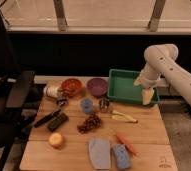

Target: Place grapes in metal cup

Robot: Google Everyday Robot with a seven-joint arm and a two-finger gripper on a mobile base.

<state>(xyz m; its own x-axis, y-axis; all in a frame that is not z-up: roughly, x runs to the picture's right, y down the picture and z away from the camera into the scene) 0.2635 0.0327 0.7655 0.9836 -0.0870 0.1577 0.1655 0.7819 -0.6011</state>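
Note:
The grapes (90, 122), a dark reddish-purple cluster, lie on the wooden table (149, 131) near its middle. The metal cup (104, 104), small and shiny, stands just behind and to the right of them, beside the light blue cup (86, 105). My gripper (147, 97) hangs at the end of the white arm over the right front edge of the green tray (124, 85), well to the right of the grapes and the cup. It holds nothing that I can see.
An orange bowl (71, 86) and a purple bowl (97, 86) stand at the back. A banana (123, 117), a carrot (125, 142), a blue sponge (121, 156), a grey cloth (99, 152), a yellow-orange fruit (56, 140) and dark tools (53, 120) lie around.

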